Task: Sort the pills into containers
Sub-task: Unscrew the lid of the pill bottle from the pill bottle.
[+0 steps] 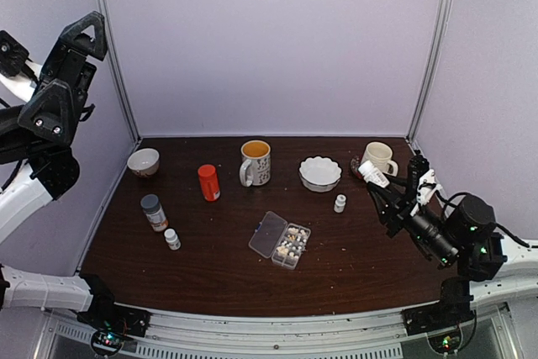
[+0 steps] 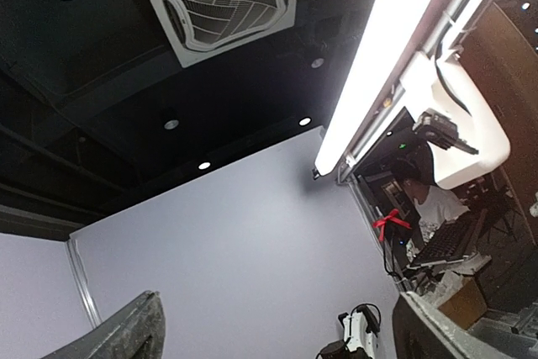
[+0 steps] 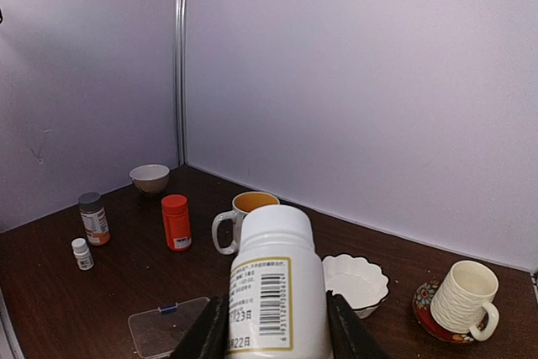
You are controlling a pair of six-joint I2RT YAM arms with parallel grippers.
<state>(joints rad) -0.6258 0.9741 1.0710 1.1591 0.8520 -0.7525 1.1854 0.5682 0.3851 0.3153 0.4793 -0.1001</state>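
Observation:
The clear organizer box (image 1: 282, 240) lies open on the table's middle, lid (image 1: 267, 233) flipped to the left. Whitish and tan pills (image 1: 292, 246) fill its containers on the right half. My right gripper (image 1: 383, 182) hovers above the table's right side, shut on a white capped bottle (image 1: 373, 173) with a barcode label (image 3: 273, 258); the fingers (image 3: 208, 332) press both its sides. That bottle hides the pills in the right wrist view, where only the lid (image 3: 166, 327) shows. My left gripper (image 1: 87, 29) is raised high at the far left, open and empty, facing the ceiling (image 2: 276, 308).
Along the back stand a small bowl (image 1: 143, 161), an orange bottle (image 1: 208, 182), a mug (image 1: 255, 162), a scalloped white bowl (image 1: 320, 173) and a cup on a saucer (image 1: 380, 157). A grey-capped bottle (image 1: 154, 213) and two small white bottles (image 1: 172, 239) (image 1: 340, 203) stand nearer.

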